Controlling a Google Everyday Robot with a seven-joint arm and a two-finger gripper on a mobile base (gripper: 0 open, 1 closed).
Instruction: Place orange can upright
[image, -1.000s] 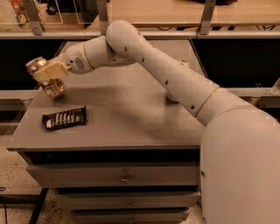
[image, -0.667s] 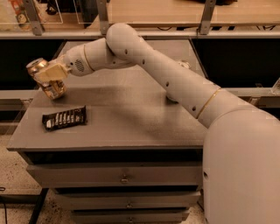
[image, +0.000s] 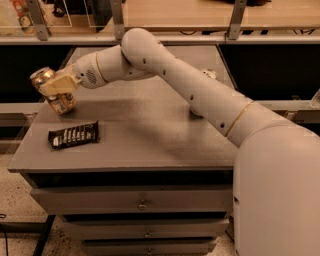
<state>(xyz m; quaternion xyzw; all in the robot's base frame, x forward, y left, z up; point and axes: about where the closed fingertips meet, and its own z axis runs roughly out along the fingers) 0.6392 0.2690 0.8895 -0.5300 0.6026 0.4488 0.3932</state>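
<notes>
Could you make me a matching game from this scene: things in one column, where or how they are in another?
1 orange can
2 gripper
3 snack bar wrapper
4 drawers

a flat on the tabletop
b under the tabletop
c tilted, at the tabletop's left edge
d opening around the can

Pairs: 1-c, 2-d, 3-a, 4-b

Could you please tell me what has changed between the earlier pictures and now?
Little has visibly moved. The pincer is now opening around the orange can, which is tilted at the left side of the table; the can has not been stood upright. The dark snack bar wrapper lies where it was, nearer the table's front edge than the can.
</notes>
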